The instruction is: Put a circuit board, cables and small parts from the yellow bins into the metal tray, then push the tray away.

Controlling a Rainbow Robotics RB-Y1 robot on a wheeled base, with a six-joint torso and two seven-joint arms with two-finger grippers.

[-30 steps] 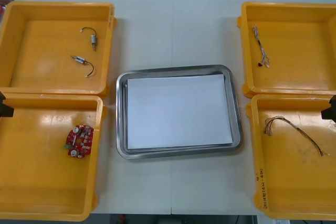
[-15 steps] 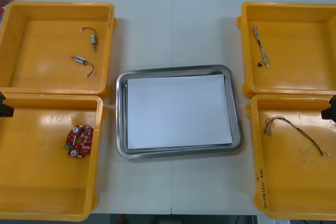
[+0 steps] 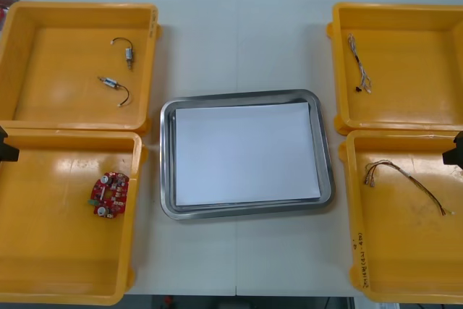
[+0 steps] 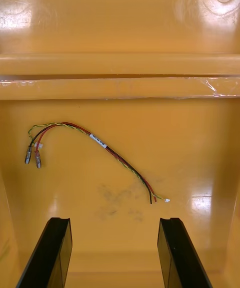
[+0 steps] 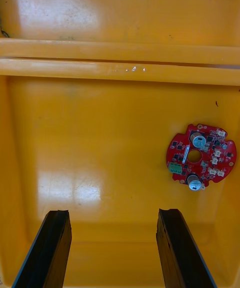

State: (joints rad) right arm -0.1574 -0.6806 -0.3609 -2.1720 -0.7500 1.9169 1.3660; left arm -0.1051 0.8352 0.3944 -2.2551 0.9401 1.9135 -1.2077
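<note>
Left gripper [image 5: 112, 213], wide open and empty, hangs near the round red circuit board [image 5: 201, 156]; right gripper [image 4: 112, 220] likewise near the red-and-yellow cable [image 4: 105, 145], staged for picking.

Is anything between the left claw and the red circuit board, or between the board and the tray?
Nothing visible lies between the open left claw and the circuit board; the bin floor there is bare. Toward the metal tray, only the yellow bin's wall stands between, so the board must go over it.
</note>
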